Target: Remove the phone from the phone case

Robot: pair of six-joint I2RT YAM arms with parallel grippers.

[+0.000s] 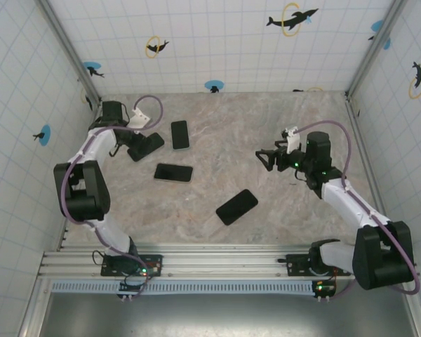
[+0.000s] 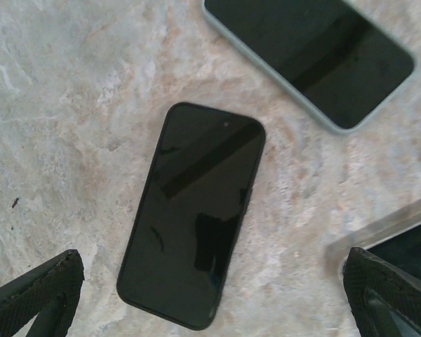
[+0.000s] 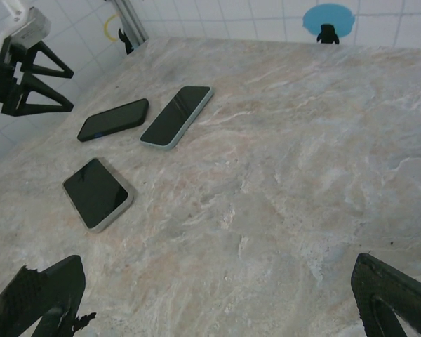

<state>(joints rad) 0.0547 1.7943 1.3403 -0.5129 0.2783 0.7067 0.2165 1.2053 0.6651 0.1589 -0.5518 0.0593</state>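
Observation:
Four dark phones lie flat on the marble: one upright [image 1: 180,134], one crosswise [image 1: 173,172], two slanted [image 1: 236,206]. My left gripper [image 1: 146,145] hovers open over the back left one. In its wrist view a black-rimmed phone [image 2: 193,214] lies below the open left gripper [image 2: 212,256], untouched. A pale-green phone case [image 2: 309,56] holding a phone lies beyond, and a clear-cased phone [image 2: 410,242] is at the right edge. My right gripper [image 1: 265,158] is open and empty. Its wrist view shows the black phone [image 3: 112,119], the green-cased phone [image 3: 177,116] and a grey-cased phone [image 3: 98,193].
The marble tabletop [image 1: 295,210] is walled on three sides by white tiled panels with dolphin stickers. Metal posts [image 1: 77,60] stand at the back corners. An aluminium rail [image 1: 217,261] carrying both arm bases runs along the near edge.

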